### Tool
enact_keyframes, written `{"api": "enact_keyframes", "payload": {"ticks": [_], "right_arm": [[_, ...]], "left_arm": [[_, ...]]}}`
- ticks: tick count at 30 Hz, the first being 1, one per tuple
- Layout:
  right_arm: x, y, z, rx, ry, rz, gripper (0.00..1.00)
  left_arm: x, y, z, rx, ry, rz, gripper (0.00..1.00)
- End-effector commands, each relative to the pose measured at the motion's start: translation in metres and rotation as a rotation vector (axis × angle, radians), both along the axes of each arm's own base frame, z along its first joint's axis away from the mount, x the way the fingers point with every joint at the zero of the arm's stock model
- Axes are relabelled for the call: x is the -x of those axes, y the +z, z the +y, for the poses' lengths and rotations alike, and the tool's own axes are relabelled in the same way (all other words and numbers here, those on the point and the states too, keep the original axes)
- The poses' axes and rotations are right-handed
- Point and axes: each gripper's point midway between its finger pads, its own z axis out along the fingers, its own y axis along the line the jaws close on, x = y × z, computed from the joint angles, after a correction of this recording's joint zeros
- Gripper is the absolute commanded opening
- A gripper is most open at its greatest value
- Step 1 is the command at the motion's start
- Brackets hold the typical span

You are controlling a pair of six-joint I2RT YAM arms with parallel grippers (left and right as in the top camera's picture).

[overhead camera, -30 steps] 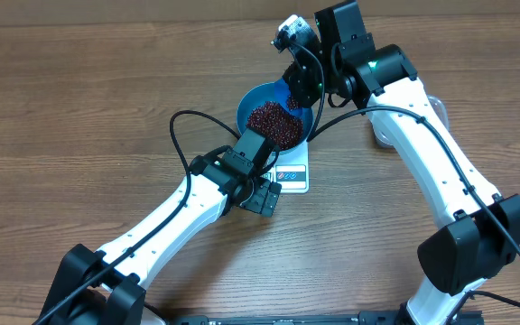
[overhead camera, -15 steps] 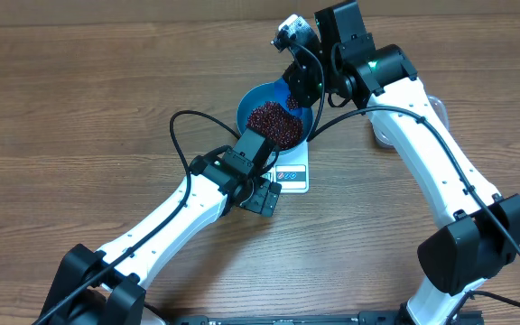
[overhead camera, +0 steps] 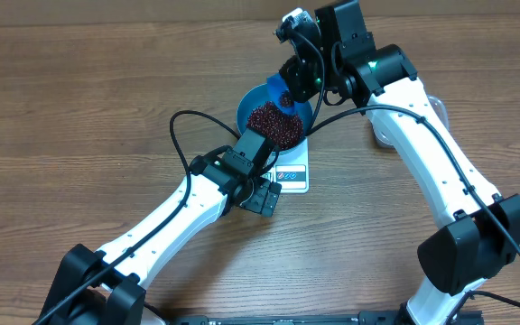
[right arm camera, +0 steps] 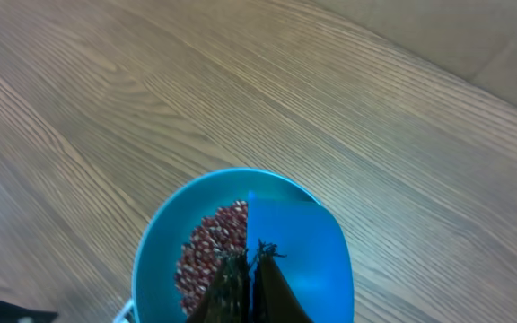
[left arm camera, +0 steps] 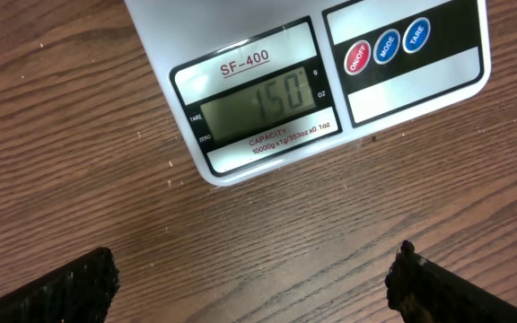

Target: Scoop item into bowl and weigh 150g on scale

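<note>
Beans: we see a dark red-brown heap (overhead camera: 273,122) lying inside the bowl (overhead camera: 247,102), which is on the scale.
Bowl: turquoise blue, standing on the far part of the scale (overhead camera: 294,173) and covering most of its plate.
Scale: white and flat on the wooden counter (overhead camera: 88,99); its display (left arm camera: 257,100) reads 150.
Right hand: (right arm camera: 251,278) above the bowl, at the scale's far side; its fingers are pressed together on the small blue scoop (overhead camera: 279,95). The scoop hangs over the beans, and we cannot tell whether it touches them.
Left hand: (left arm camera: 251,289) just beside the scale's display edge, on its near side; its fingers are spread wide, with bare counter between them.
</note>
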Motion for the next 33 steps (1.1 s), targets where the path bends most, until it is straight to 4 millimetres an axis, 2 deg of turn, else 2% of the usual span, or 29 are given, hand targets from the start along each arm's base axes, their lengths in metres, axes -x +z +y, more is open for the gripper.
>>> {"api": "enact_keyframes", "payload": {"ticks": [1,6,9,11,15,21,24,29,33], "right_arm": [[0.002,0.036,0.008,-0.121,-0.046,-0.010,0.04],[0.001,0.040,0.002,-0.212,-0.087,0.055,0.04],[0.008,0.053,0.002,-0.340,-0.002,0.111,0.04],[0.007,0.061,-0.008,-0.416,0.022,0.139,0.04],[-0.008,0.064,-0.050,-0.473,-0.070,0.173,0.04],[-0.020,0.053,-0.117,-0.474,-0.228,0.210,0.04],[-0.024,0.043,-0.156,-0.450,-0.341,0.225,0.04],[-0.020,0.020,-0.218,-0.360,-0.544,0.270,0.04],[-0.010,-0.001,-0.264,-0.224,-0.715,0.301,0.04]], "left_arm": [[0.000,0.001,0.000,-0.012,-0.022,-0.013,1.00],[0.000,0.001,0.000,-0.012,-0.022,-0.013,1.00],[0.001,0.001,0.000,-0.012,-0.022,-0.013,1.00],[0.000,0.001,0.000,-0.012,-0.022,-0.013,1.00],[0.000,0.001,0.000,-0.012,-0.022,-0.014,0.99],[0.000,0.001,0.000,-0.012,-0.022,-0.013,0.99],[0.000,0.001,0.000,-0.012,-0.022,-0.014,1.00],[0.000,0.001,0.000,-0.012,-0.022,-0.014,1.00],[0.000,0.001,0.000,-0.012,-0.022,-0.014,0.99]]}}
